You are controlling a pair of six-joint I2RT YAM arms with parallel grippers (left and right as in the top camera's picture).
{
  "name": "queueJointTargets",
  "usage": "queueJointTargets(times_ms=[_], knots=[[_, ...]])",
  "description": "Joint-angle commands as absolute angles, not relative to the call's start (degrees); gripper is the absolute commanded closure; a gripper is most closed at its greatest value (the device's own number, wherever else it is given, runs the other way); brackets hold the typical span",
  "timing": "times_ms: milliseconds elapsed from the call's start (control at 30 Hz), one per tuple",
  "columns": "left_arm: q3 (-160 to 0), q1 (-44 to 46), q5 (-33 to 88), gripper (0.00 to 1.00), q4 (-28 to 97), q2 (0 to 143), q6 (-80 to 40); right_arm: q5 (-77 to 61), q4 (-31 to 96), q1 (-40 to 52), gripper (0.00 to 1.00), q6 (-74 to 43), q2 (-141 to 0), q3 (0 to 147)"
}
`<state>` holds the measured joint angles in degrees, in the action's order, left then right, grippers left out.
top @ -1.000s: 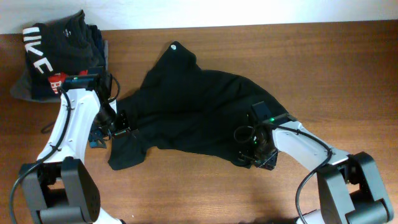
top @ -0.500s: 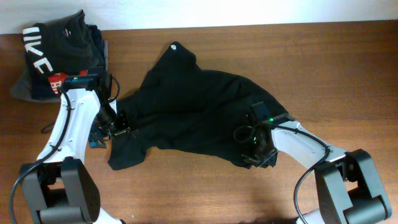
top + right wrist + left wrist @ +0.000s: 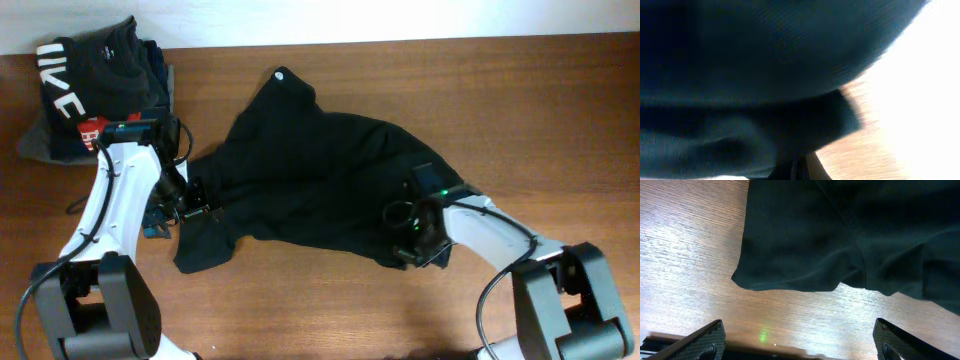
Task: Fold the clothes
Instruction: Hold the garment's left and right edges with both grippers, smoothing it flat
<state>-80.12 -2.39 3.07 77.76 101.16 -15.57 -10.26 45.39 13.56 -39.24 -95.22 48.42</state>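
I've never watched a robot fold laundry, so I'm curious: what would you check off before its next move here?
1. Right gripper gripping the black garment: ok, it seems. It is shut at the garment's near edge, with fabric bunched against it.
2. Left gripper gripping fabric: not ok. It is open, and the fabric edge lies ahead of its fingers, not between them.
3. Garment lying flat: not ok. It is rumpled, with folds.
4. Garment wholly on the table: ok.
5. Folded pile apart from the garment: ok.
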Motion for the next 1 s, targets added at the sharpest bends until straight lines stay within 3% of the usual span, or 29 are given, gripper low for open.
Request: queueJointTargets(times_ms=[0, 367, 967], knots=[[-79.72, -2.5, 3.73, 0.06, 77.82, 101.58, -14.87, -4.78, 46.17, 7.03, 0.96, -36.34, -96.9, 50.24], [-75.29, -2.5, 6.07, 0.06, 75.9, 101.58, -14.87, -4.54, 49.58, -11.25, 0.96, -29.17, -96.9, 56.97], [-63.24, 0.54, 12.1, 0.06, 70.46, 101.58, -14.83, -4.45, 49.06, -18.48, 0.96, -25.28, -96.9, 57.34]])
